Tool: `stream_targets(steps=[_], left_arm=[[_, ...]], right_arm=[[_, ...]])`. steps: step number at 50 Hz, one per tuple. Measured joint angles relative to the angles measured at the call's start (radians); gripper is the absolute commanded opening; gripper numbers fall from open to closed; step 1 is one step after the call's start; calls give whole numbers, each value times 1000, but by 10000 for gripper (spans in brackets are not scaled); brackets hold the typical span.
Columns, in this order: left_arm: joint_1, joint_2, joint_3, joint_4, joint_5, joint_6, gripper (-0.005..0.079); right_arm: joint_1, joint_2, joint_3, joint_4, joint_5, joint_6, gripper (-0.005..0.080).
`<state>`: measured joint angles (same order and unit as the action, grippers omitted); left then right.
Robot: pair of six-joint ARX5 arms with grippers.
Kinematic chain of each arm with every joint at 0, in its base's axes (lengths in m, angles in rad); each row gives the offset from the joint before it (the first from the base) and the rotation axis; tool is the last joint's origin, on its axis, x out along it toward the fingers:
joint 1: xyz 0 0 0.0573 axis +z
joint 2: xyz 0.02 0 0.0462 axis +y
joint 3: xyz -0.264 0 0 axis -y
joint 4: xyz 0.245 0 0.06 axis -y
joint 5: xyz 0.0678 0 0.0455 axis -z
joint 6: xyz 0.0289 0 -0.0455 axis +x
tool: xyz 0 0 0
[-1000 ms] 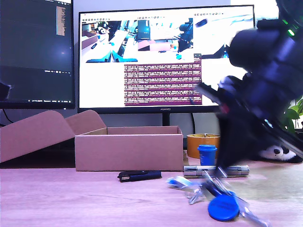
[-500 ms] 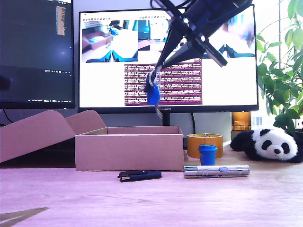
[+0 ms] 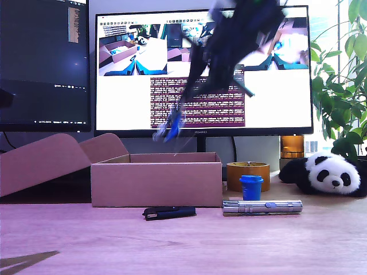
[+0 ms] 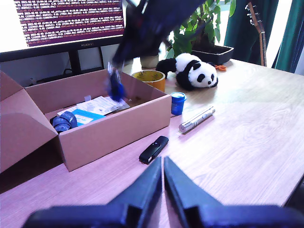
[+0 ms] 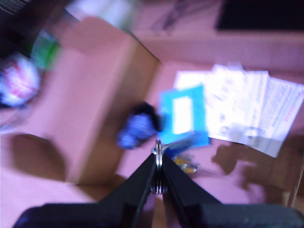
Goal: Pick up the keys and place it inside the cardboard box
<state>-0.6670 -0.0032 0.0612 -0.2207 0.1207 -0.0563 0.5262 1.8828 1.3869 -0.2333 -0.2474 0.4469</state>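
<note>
The keys (image 3: 169, 129), with their blue fob, hang blurred in the air above the open cardboard box (image 3: 156, 183). My second gripper (image 3: 179, 112) reaches down from the top of the exterior view and is shut on them. In the second wrist view its fingers pinch the silver key ring (image 5: 158, 156) over the box floor (image 5: 142, 156). The first wrist view shows the keys (image 4: 114, 85) dangling over the box (image 4: 118, 126). My first gripper (image 4: 161, 164) is shut and empty, above the table in front of the box.
A black stick gadget (image 3: 169, 213) and a silver torch (image 3: 262, 207) lie in front of the box. A tape roll (image 3: 246, 172), blue cap (image 3: 250, 187) and toy panda (image 3: 327, 175) sit at the exterior view's right. Papers (image 4: 102, 104) lie inside the box. Monitors stand behind.
The second arm lifted the keys off the table at the exterior view's right, swung them up and to that view's left, and now holds them lower, over the box.
</note>
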Motion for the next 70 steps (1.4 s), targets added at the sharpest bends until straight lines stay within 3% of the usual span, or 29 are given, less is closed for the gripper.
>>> stream_targets(steps=[8,14,16,19,24,25,30,34,41,45,55,70], left_arm=[[0,0,0,0,0,0,-21],[0,0,0,-3,0,0,-21],[0,0,0,-3,0,0,-21],[0,0,0,-3,0,0,-21],[0,0,0,-3,0,0,-21],[0,0,0,-3,0,0,-21],[0,0,0,-3,0,0,-21],[0,0,0,-3,0,-3,-21],[0,0,0,-3,0,-31,-21],[0,0,0,-4,0,-39,-21],[0,0,0,-41,-20,-40,-21],[0,0,0,-87,-34,-53,-21]], right_arm=[[0,6,13,-4,23,-4,87],[0,6,25,-8,27,-4,295],[0,6,25,-11,26,-8,325],[0,6,25,-16,6,-22,288],[0,6,25,-22,-74,-56,-9],[0,6,25,-26,-90,-64,-17],[5,6,25,-61,-111,-105,-13],[12,0,25,-116,-68,-175,-13],[42,-46,25,-259,159,-341,-13],[65,-94,25,-289,242,-388,-13],[106,-293,-27,-245,304,-397,-13],[111,-602,-438,-95,399,-394,-13]])
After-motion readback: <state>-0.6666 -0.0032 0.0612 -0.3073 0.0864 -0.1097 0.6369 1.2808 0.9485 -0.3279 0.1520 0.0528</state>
